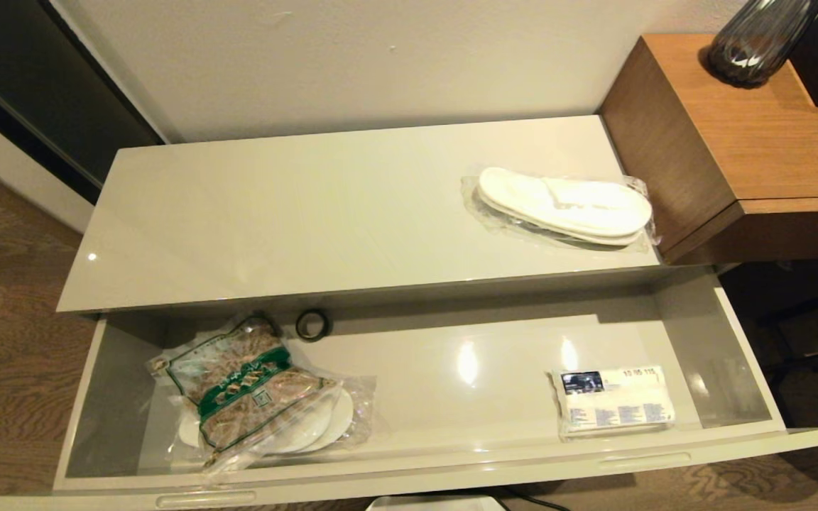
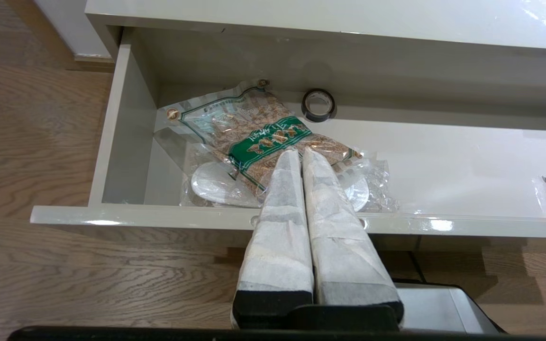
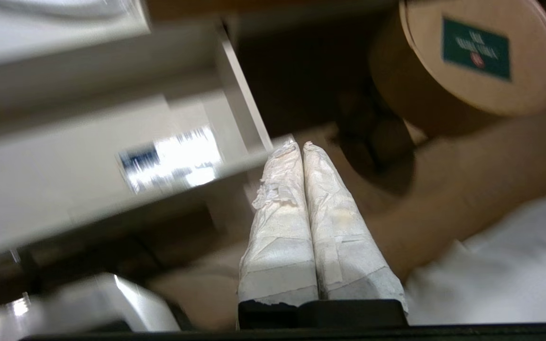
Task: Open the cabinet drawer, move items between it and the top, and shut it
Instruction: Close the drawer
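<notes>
The top (image 1: 295, 213) and drawer (image 1: 451, 369) are gleaming glossy and smooth, the floor (image 1: 11, 341) and block (image 1: 757, 135) showing matt wood grain. Clear crinkly plastic is wrapping the food bag (image 1: 253, 390) and slippers (image 1: 565, 206). Rough white tape is covering both grippers' fingers (image 2: 277, 222).

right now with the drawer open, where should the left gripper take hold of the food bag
Likely the bag of tan food's crinkled top seam near the drawer's back wall, coming straight down from above. The bag lies flat on a wrapped pair of white slippers, so its middle gives no edge to pinch, and a low approach could snag the wrap underneath. The left gripper sits shut outside the drawer front and must open first.
</notes>
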Available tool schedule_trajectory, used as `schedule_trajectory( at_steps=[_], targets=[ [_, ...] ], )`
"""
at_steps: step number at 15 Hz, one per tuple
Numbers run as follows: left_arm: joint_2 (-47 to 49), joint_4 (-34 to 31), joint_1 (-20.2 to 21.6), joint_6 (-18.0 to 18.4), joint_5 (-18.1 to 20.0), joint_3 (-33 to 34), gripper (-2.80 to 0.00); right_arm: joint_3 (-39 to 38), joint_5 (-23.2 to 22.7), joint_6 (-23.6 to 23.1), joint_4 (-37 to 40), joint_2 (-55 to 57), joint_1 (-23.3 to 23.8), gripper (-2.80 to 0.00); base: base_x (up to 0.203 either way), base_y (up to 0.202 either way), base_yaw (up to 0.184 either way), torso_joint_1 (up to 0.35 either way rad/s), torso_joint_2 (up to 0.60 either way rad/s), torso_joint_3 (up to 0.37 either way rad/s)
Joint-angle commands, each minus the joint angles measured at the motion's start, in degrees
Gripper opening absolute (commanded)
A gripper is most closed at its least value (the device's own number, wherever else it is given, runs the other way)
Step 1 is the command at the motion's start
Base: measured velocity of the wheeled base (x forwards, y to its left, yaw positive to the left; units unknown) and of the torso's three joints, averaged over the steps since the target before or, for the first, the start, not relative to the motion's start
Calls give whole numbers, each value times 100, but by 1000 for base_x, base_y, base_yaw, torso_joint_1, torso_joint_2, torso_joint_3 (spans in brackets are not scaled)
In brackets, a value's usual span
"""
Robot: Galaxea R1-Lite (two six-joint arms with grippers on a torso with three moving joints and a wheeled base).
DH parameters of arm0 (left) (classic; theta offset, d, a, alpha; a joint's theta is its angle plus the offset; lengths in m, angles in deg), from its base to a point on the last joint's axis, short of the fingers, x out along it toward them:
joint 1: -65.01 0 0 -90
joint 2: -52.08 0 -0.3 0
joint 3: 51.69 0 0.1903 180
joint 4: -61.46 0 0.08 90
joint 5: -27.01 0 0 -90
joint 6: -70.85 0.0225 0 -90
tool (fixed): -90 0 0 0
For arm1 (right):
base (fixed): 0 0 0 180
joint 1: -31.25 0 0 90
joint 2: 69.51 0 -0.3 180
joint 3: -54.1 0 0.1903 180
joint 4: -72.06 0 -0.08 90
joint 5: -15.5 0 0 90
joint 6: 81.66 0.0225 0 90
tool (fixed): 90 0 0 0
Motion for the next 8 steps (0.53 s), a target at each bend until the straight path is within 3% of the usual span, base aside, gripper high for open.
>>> schedule_trajectory(
  at_steps=[1,3,5,8],
  targets=[
    [7,4,2,-5,2,1,-280,-1473,-244,-73,-2157,-195,-11,-280,0,0,0,0,0,0],
    [7,4,2,-5,-7,1,-280,-3390,-566,-220,-3493,-204,-14,-280,0,0,0,0,0,0],
    [7,4,2,-5,2,1,-280,-4494,-983,-233,-4232,-212,-18,-280,0,0,0,0,0,0],
    [7,4,2,-5,-7,1,-280,-4607,-1633,-234,-5079,-221,-21,-280,0,0,0,0,0,0]
  ],
)
